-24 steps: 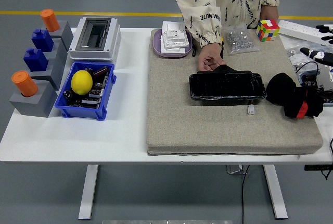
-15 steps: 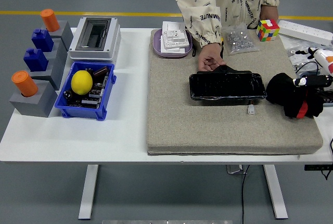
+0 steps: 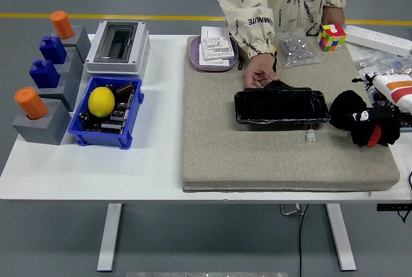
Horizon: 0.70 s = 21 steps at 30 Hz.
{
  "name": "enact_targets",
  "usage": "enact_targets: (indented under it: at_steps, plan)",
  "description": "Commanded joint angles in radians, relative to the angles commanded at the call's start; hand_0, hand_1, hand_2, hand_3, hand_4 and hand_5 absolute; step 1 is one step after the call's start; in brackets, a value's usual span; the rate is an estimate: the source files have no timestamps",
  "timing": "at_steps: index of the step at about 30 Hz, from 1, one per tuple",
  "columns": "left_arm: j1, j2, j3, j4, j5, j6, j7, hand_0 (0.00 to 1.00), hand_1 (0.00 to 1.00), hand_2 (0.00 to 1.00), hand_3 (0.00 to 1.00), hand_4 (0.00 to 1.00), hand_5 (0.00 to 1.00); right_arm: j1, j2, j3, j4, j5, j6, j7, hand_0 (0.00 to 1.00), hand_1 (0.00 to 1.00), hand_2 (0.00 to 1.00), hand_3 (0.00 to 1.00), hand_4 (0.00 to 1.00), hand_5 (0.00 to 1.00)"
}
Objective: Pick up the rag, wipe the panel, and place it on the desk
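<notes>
Lowered since earlier, right hand (image 3: 375, 111) covers black rag (image 3: 360, 119); grip cannot be told.

The right hand (image 3: 381, 104) enters at the desk's right edge, most of its arm cut off by the picture's side; its fingers blend into the black rag (image 3: 360, 120), so whether they grip or merely touch it cannot be told. The person (image 3: 283, 0) at the far edge is cut off above the chest, and one hand (image 3: 261, 71) is at the panel's (image 3: 281, 106) far edge, left of its middle. The small parts inside the clear bag (image 3: 296, 48) are too fine to identify. The power strip (image 3: 378, 38) at the far-right corner runs out of frame.
</notes>
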Motion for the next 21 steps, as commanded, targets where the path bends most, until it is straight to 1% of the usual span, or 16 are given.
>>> enact_targets:
  at_steps: [6, 10, 15, 21]
  plan:
    - [0.0, -0.001, 0.0, 0.0, -0.001, 0.0, 0.0, 0.642, 0.692, 0.733, 0.564, 0.593, 0.465, 0.007, 0.014, 0.002, -0.041, -0.004, -0.001, 0.003, 0.783, 0.741, 0.825, 0.825, 0.998, 0.592]
    - [0.002, -0.002, -0.006, 0.0, 0.004, 0.001, 0.003, 0.642, 0.692, 0.733, 0.564, 0.593, 0.465, 0.012, 0.027, 0.034, -0.076, 0.004, -0.008, 0.011, 0.783, 0.741, 0.825, 0.825, 0.998, 0.592]
    - [0.0, -0.002, 0.0, 0.0, -0.002, 0.0, 0.001, 0.643, 0.692, 0.732, 0.564, 0.593, 0.465, 0.02, 0.052, 0.065, -0.138, -0.005, -0.009, 0.014, 0.781, 0.739, 0.824, 0.819, 0.998, 0.596]
    - [-0.002, -0.004, 0.003, 0.0, -0.006, 0.0, 0.0, 0.643, 0.692, 0.731, 0.564, 0.593, 0.465, 0.019, 0.076, 0.085, -0.178, -0.026, -0.004, 0.013, 0.781, 0.736, 0.822, 0.82, 0.998, 0.596]
